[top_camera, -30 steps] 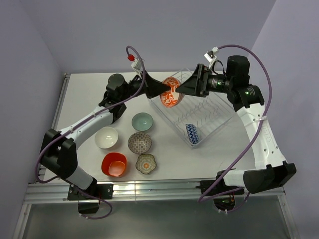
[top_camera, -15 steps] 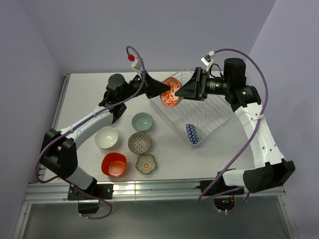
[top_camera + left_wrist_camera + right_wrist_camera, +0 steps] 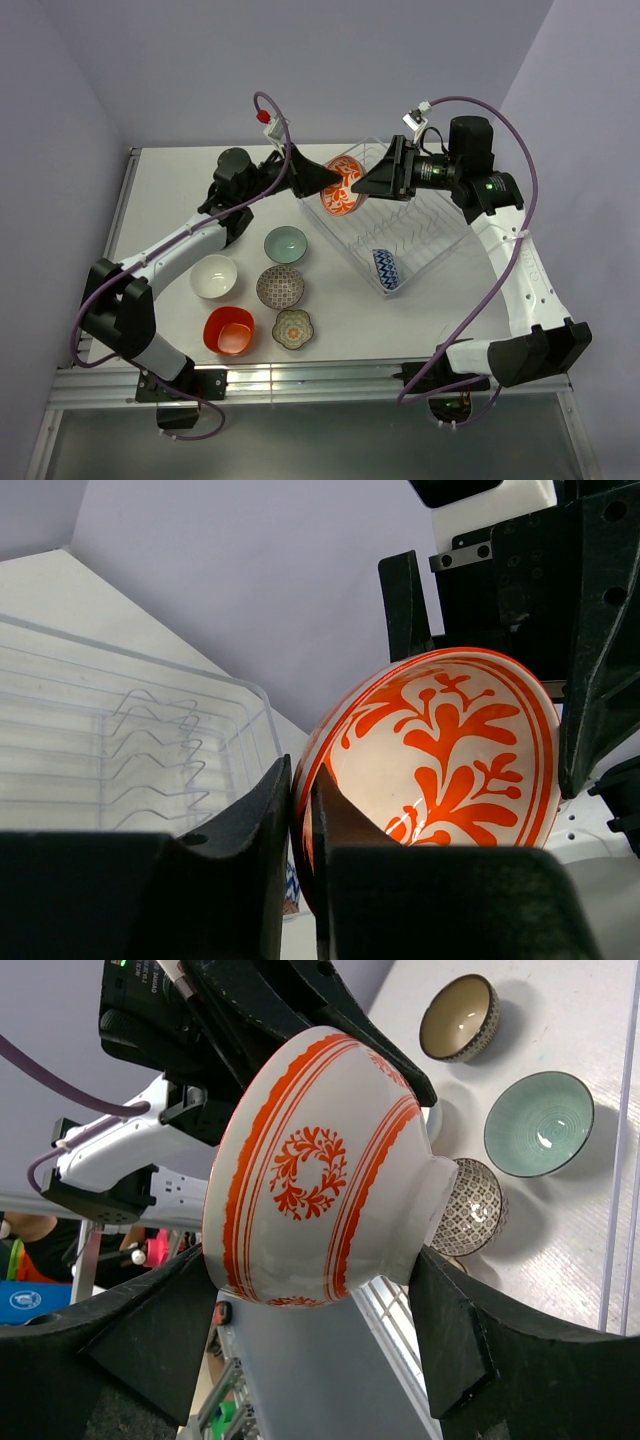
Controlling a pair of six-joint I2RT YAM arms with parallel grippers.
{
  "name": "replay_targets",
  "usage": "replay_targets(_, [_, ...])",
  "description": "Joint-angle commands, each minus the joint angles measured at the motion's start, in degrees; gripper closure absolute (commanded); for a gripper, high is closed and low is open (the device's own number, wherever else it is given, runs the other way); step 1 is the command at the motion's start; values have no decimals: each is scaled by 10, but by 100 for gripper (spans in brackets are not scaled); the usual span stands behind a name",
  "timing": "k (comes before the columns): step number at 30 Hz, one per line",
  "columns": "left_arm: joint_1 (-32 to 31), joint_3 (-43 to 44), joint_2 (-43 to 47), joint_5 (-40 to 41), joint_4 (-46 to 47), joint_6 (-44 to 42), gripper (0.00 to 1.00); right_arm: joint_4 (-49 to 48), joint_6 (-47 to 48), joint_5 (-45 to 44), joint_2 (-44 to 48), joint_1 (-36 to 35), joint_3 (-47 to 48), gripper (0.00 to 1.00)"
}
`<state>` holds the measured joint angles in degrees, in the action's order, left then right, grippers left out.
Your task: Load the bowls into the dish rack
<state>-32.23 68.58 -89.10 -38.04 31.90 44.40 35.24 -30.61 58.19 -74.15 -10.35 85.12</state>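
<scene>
My left arm (image 3: 190, 240) stretches from the near-left corner out to the far middle of the bench (image 3: 180, 190). My left jaws are clenched on the rim of the patterned orange bowl (image 3: 343, 188), with one finger (image 3: 255, 850) inside the lip and the other outside. The bowl hangs in the air on its side over the far-left corner of the dish rack (image 3: 420, 225), its mouth turned toward my left wrist.

My right arm (image 3: 510, 260) bends in from the right, its wrist level and pointing left. My right jaws straddle the same bowl from the foot side, a finger (image 3: 140, 1350) at either flank. I cannot tell whether they press on it.

Just below is the wall of the clear tray (image 3: 250, 740), with bare tines (image 3: 150, 740) behind it. The blue zigzag bowl (image 3: 386, 268) stands on edge at the rack's near end, well apart from my jaws. The teal (image 3: 286, 243), white (image 3: 214, 276), grey-brown (image 3: 280, 287), orange-red (image 3: 229, 331) and flower-shaped (image 3: 294, 328) bowls sit clustered on the bench, near-left of the rack.
</scene>
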Motion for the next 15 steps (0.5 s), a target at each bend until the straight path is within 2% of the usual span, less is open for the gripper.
replay_targets(1, [-2, 14, 18, -15, 48, 2, 83, -16, -4, 16, 3, 4, 22, 100])
replay_targets(3, [-2, 14, 17, -13, 40, 3, 74, -17, -4, 15, 5, 9, 25, 100])
replay_targets(4, [-2, 17, 16, -17, 34, 5, 63, -11, -2, 12, 6, 13, 27, 100])
replay_targets(9, [-1, 17, 16, -16, 11, 2, 44, 31, 34, -3, 8, 34, 33, 100])
replay_targets(12, [4, 15, 23, -11, -5, -7, 37, 76, 102, -19, 6, 59, 41, 100])
replay_targets(15, [14, 15, 29, -12, -22, -20, 33, 181, 202, -47, -1, 86, 57, 100])
